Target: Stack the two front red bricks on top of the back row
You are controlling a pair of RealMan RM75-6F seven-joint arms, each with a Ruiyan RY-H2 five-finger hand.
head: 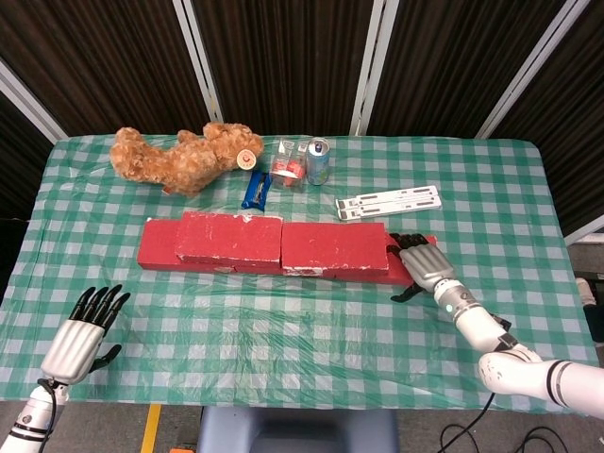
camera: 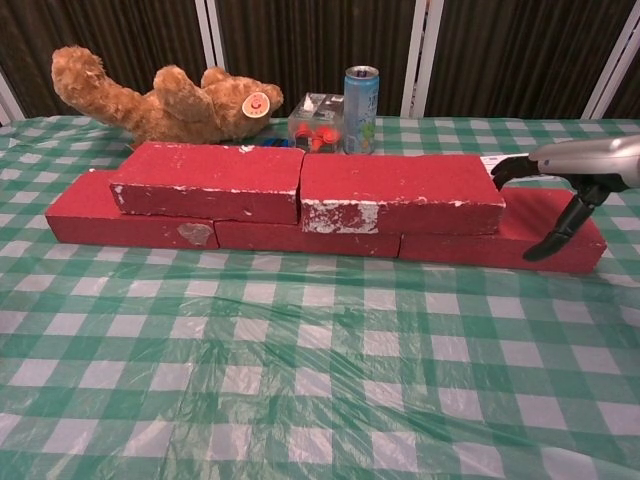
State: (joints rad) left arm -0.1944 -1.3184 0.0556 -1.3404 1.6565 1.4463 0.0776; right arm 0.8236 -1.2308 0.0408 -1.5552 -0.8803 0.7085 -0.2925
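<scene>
Two red bricks lie end to end on top of a lower row of red bricks. The upper left brick and the upper right brick touch each other. My right hand sits over the right end of the lower row, fingers spread, fingertips against the right end of the upper right brick. It holds nothing. My left hand hovers open over the table's front left edge, far from the bricks and out of the chest view.
Behind the bricks lie a brown teddy bear, a blue packet, a clear box, a drink can and a white flat stand. Green checked cloth under plastic sheeting covers the table.
</scene>
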